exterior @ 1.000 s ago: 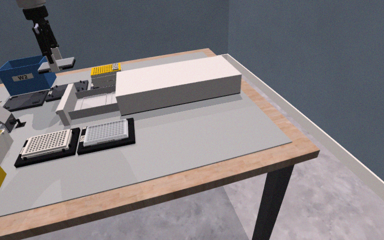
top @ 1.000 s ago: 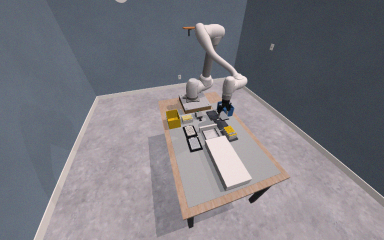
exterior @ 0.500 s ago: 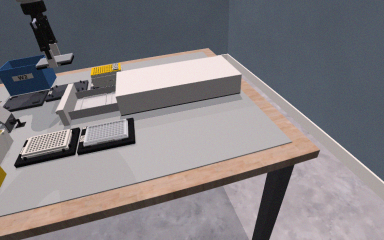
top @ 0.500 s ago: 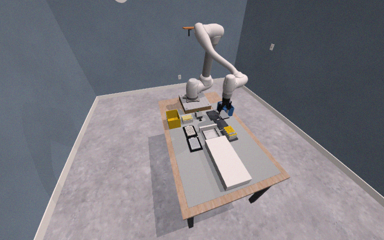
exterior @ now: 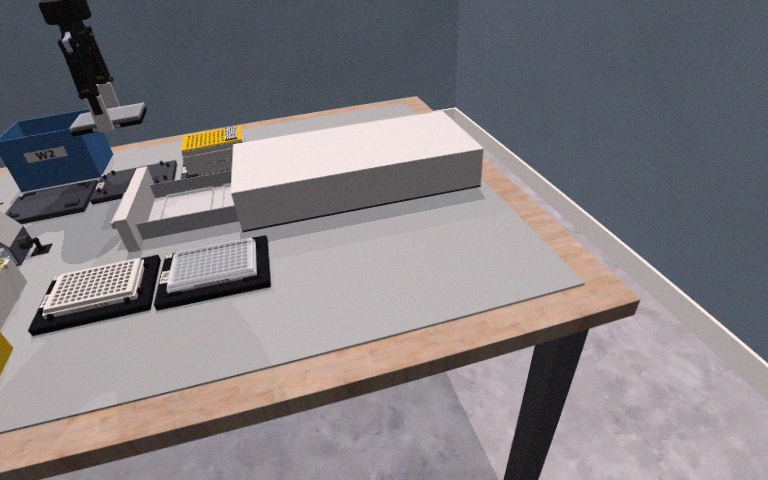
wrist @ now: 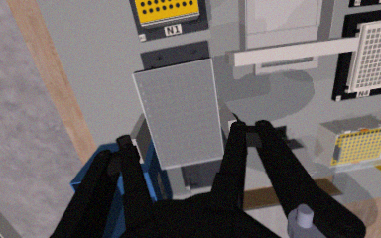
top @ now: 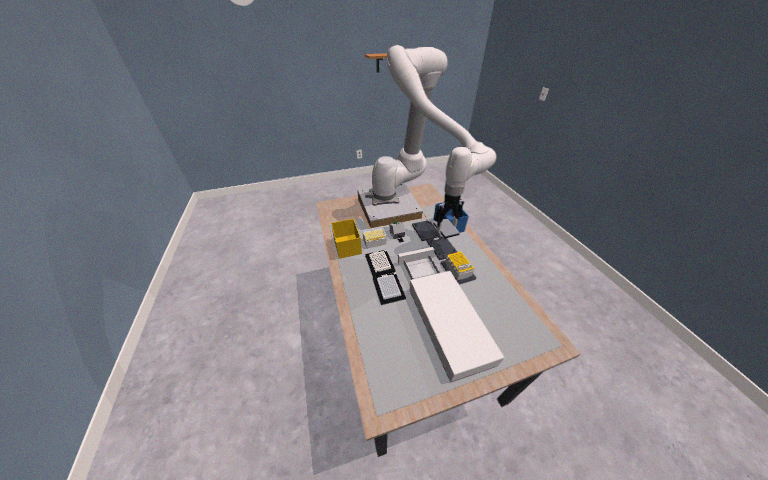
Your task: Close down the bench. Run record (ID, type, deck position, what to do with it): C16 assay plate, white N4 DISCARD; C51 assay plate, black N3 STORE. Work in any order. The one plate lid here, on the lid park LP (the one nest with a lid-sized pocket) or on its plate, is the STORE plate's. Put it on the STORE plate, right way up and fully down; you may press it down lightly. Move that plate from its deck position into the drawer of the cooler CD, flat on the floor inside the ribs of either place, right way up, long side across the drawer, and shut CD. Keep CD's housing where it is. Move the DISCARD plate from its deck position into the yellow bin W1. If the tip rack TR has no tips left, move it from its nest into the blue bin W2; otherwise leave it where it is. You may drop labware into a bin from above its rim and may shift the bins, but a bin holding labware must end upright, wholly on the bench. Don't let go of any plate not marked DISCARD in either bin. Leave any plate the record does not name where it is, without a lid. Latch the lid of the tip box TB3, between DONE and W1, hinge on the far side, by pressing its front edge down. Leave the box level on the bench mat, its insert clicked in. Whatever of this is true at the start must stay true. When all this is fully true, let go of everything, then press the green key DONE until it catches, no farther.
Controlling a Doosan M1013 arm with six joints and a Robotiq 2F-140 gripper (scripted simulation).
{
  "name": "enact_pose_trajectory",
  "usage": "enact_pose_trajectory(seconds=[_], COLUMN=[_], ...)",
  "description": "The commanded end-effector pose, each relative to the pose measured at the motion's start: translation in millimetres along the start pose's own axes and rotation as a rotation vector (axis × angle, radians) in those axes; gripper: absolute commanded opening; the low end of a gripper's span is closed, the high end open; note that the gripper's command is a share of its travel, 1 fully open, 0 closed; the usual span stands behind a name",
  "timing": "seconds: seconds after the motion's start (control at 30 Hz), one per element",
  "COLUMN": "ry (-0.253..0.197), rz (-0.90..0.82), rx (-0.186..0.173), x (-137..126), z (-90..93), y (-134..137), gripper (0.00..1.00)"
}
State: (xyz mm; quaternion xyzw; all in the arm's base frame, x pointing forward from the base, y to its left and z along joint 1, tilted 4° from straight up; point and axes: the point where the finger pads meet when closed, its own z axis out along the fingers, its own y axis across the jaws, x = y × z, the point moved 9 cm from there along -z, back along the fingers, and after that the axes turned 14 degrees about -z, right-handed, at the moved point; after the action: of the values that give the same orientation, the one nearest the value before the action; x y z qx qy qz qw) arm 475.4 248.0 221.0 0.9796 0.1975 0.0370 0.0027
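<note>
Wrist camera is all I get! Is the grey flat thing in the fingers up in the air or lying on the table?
Observer: Up in the air. From the side, the gripper holds the black plate with its lid on, level, well above the bench mat.
Operator: What's the blue thing underneath?
Observer: An open blue bin standing on the bench; its front is labelled W2.
Operator: Is there another plate past the white one?
Observer: Yes. A second plate sits in its own black nest right beside the white plate. Neither wears a lid.
</note>
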Motion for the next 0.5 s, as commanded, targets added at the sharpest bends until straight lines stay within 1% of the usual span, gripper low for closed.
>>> enact_pose_trajectory(seconds=[0.0, 0.4, 0.47], ry=[0.000, 0.000, 0.000], rz=[-0.095, -0.495, -0.495], rx=[0.000, 0.000, 0.000], x=[2, 12, 12], z=[-0.1, -0.1, -0.1], y=[7, 37, 37], gripper=[0.00, 0.00, 0.00])
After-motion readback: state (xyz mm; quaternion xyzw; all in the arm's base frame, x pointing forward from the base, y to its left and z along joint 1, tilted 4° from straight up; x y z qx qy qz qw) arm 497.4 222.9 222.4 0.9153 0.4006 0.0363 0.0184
